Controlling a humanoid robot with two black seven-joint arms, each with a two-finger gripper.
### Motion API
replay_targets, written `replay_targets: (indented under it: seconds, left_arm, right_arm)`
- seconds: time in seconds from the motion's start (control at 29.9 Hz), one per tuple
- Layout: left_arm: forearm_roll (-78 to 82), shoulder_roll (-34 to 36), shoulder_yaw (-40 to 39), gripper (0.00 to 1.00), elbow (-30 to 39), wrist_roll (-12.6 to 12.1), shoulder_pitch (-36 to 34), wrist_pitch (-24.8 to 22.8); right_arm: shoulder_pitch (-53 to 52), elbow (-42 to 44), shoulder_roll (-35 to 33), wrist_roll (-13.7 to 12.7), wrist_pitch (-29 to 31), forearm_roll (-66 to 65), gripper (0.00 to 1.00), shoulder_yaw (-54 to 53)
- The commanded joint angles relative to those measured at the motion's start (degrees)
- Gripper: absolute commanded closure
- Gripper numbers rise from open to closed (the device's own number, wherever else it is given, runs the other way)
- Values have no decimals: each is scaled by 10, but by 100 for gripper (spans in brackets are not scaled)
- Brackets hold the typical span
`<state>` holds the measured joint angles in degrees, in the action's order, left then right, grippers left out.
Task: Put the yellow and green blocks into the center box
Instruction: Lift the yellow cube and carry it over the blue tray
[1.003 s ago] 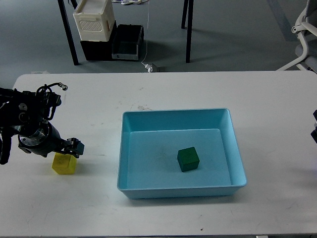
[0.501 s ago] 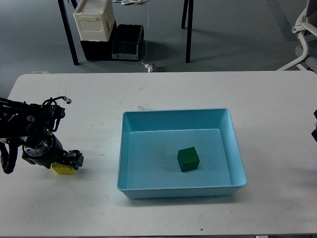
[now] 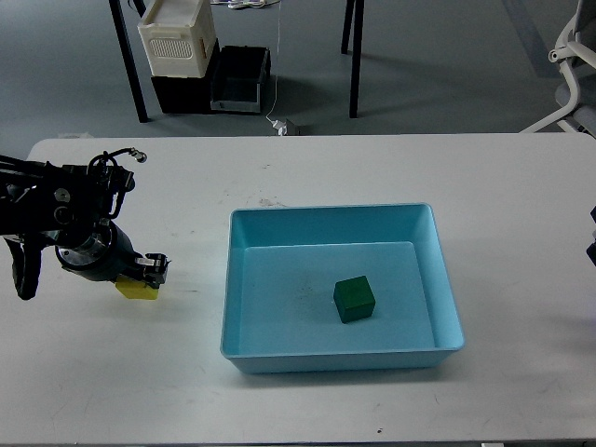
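The yellow block (image 3: 136, 290) is held in my left gripper (image 3: 143, 279), left of the light blue tray (image 3: 331, 213) and a short way from its left wall. The gripper's black body covers the block's upper part, so only its lower edge shows. The block looks slightly lifted off the white table. The dark green block (image 3: 354, 299) lies on the tray floor, a little right of the middle. Only a dark sliver of my right arm (image 3: 591, 251) shows at the right edge, and its fingers cannot be made out.
Beyond the table's far edge, a white slotted crate (image 3: 177, 37) stands on a black box beside a black bin (image 3: 239, 79). A white chair (image 3: 573, 65) stands at the far right. The white table (image 3: 279, 177) surrounds the tray.
My left gripper came down over the yellow block, closed on it, and has moved it up and to the right toward the tray. The green block and tray have not moved.
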<state>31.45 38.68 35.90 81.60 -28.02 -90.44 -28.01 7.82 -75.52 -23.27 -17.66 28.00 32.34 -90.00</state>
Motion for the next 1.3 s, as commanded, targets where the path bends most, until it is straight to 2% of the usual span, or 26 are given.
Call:
replay_targets:
  seconds: [0.0, 0.1, 0.23, 0.37, 0.57, 0.9, 1.27]
  left_arm:
    - [-59, -3, -6, 97, 37, 0, -113, 0]
    - [-128, -28, -8, 97, 42, 0, -196, 0]
    - [-190, -128, -8, 97, 42, 0, -259, 0]
    - [-221, -233, -8, 97, 32, 0, -270, 0]
    - [-220, -385, -1, 96, -40, 0, -265, 0]
    - [-217, -387, 22, 95, -98, 0, -177, 0]
    - [-216, -387, 22, 93, -134, 0, -131, 0]
  right_arm:
    - [-1, 0, 0, 0, 0, 0, 0, 1]
    - [-1, 0, 1, 1, 0, 0, 0, 2]
    - [0, 0, 0, 0, 0, 0, 0, 2]
    - [4, 0, 0, 0, 0, 0, 0, 2]
    - [7, 0, 0, 0, 0, -10, 0, 3]
    - [2, 0, 0, 0, 0, -23, 0, 1]
    - [2, 0, -1, 0, 0, -24, 0, 3]
